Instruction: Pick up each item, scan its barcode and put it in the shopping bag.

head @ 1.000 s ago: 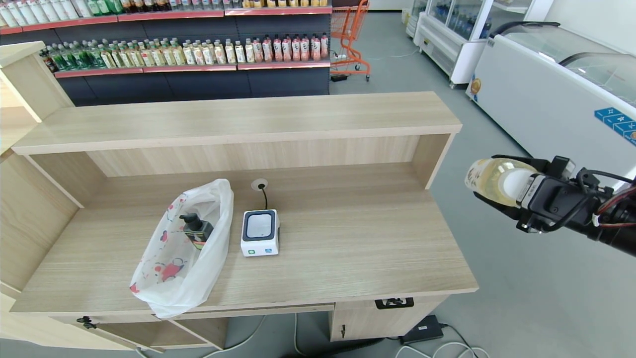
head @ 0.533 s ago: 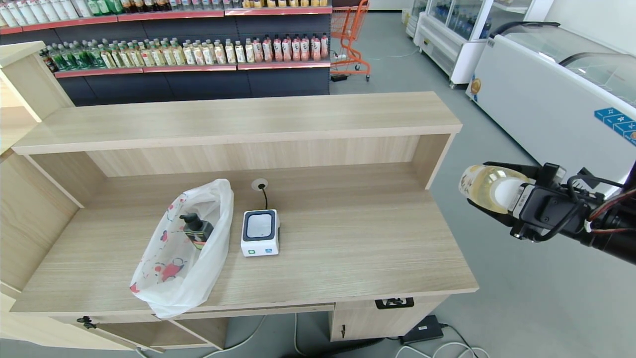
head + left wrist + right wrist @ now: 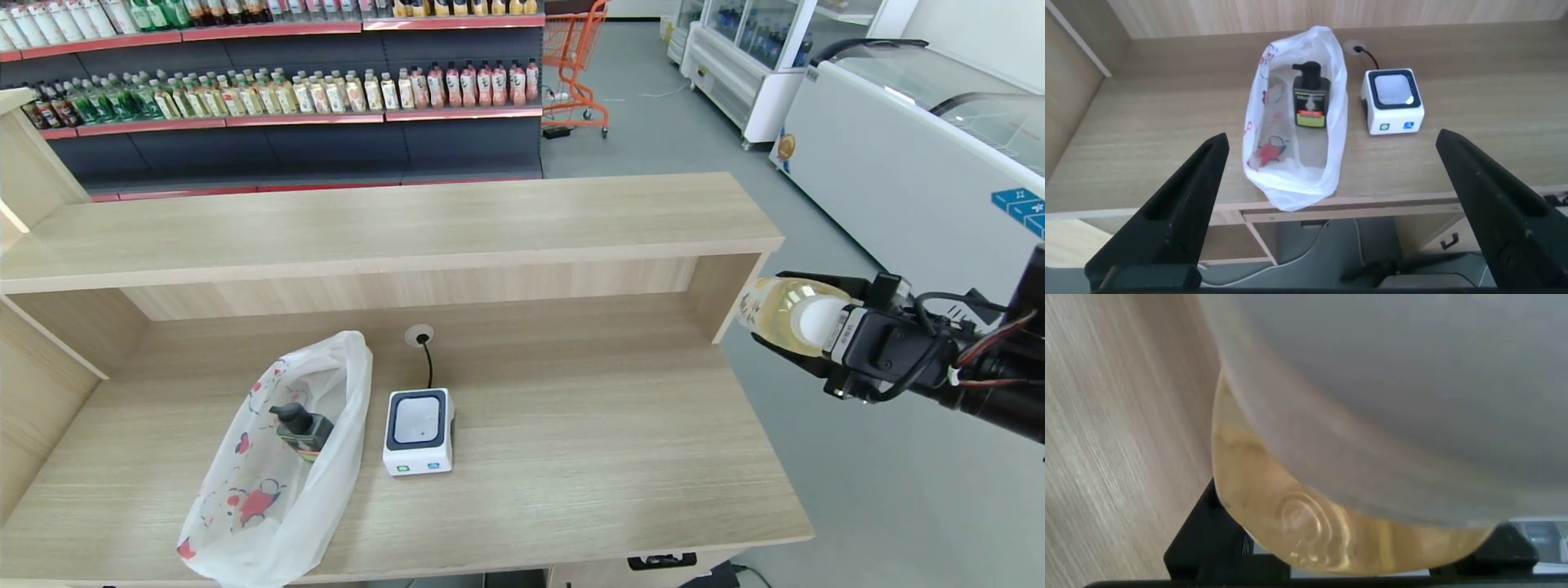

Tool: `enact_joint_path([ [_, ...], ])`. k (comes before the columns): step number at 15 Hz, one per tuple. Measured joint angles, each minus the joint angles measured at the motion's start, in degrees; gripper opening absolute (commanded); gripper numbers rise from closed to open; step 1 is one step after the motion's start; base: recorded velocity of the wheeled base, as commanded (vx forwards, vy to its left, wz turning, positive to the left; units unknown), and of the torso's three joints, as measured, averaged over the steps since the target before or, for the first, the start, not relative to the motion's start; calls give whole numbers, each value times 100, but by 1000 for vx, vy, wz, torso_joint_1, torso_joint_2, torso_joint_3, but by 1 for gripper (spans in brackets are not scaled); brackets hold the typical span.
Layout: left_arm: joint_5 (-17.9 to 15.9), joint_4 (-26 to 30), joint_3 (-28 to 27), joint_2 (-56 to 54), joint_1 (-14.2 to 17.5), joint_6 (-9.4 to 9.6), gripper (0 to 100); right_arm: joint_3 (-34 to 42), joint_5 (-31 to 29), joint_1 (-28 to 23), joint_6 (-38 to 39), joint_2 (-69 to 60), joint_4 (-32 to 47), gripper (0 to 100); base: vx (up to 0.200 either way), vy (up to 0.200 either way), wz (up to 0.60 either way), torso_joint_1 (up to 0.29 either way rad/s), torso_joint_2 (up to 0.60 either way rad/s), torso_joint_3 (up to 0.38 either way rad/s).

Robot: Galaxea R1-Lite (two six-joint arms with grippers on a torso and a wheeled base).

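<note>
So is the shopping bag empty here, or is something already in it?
Not empty. A dark pump bottle lies inside the shopping bag, seen through its open mouth, on the counter.

Count: 1 shopping bag (image 3: pixel 269 482), 1 pump bottle (image 3: pixel 300 425), 1 barcode scanner (image 3: pixel 419 430), 1 drink bottle (image 3: pixel 780 310), 1 bench (image 3: pixel 588 457), 1 orange cart (image 3: pixel 575 69).

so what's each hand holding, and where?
Right hand: bottle, gripped across its body, white end toward the palm. Left hand: open, empty.

Wooden counter (image 3: pixel 612 457), shelves of bottled drinks (image 3: pixel 286 90), orange shopping cart (image 3: pixel 571 33), white chest freezers (image 3: pixel 882 163)
</note>
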Motion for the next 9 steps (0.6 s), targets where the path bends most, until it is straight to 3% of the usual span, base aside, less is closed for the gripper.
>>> enact_joint_path([
  [3,5,0,0,0,-7,-133,100,83,868,483,1274,99,-22,0,0,200,0,9,10,-1],
  [6,5,-4,0,-1,-5,-184,100,286,1200,965,2142,61,-27,0,0,200,0,-10,-1,4],
  [9,13,-6,0,-1,-10,-221,100,300,1180,1024,2612,68,-27,0,0,200,0,-1,4,1],
])
